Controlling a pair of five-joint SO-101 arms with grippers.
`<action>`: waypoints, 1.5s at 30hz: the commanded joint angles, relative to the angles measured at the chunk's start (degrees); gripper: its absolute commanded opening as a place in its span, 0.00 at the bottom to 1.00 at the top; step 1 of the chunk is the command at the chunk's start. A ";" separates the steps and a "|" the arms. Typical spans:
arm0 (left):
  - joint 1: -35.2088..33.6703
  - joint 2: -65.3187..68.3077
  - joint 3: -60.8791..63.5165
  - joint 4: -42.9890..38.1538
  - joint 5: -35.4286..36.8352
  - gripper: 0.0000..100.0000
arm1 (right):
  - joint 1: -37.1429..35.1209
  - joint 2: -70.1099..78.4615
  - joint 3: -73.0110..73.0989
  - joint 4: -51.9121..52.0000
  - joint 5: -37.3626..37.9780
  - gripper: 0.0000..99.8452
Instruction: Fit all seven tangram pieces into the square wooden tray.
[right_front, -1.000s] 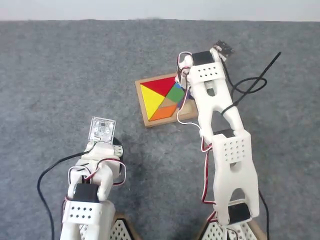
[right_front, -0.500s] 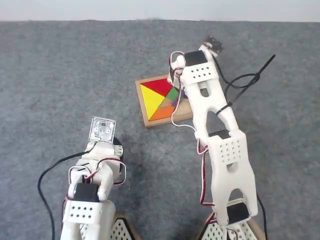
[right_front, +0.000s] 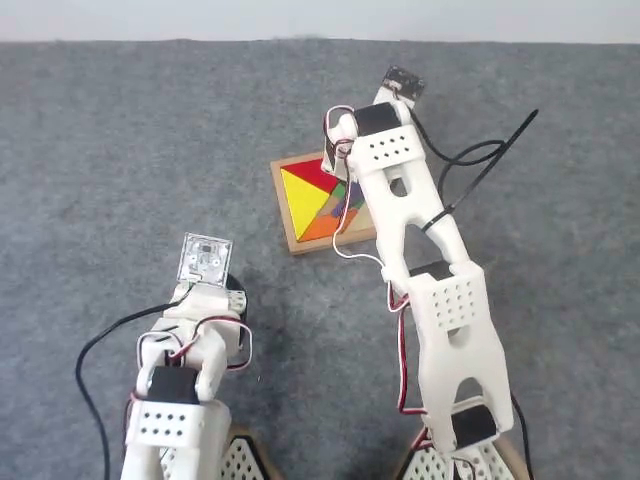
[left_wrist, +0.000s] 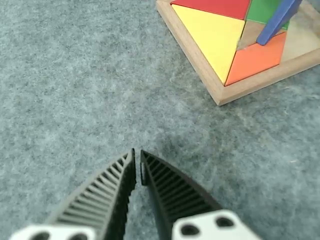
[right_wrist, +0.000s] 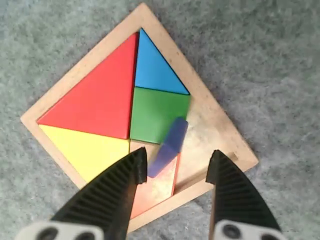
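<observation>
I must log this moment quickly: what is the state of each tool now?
Left tool: closed, empty.
Right tool: open, above the wooden tray.

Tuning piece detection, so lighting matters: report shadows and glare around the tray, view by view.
High view: even, soft light, no glare on the tray; the right arm covers part of it. Left wrist view: a faint shadow on the grey felt just ahead of the left gripper. Right wrist view: a pale sheen washes out the orange piece and part of the tray's bare floor.
</observation>
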 joint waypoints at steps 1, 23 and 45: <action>-0.26 -0.79 -0.48 0.44 0.44 0.02 | -2.24 -1.27 -5.10 -0.75 5.98 0.19; -0.26 -0.79 -0.48 0.44 0.44 0.02 | -2.95 6.55 -9.32 0.66 25.76 0.19; -0.26 -0.79 -0.48 0.44 0.44 0.02 | -3.21 7.87 -18.46 -0.48 25.85 0.19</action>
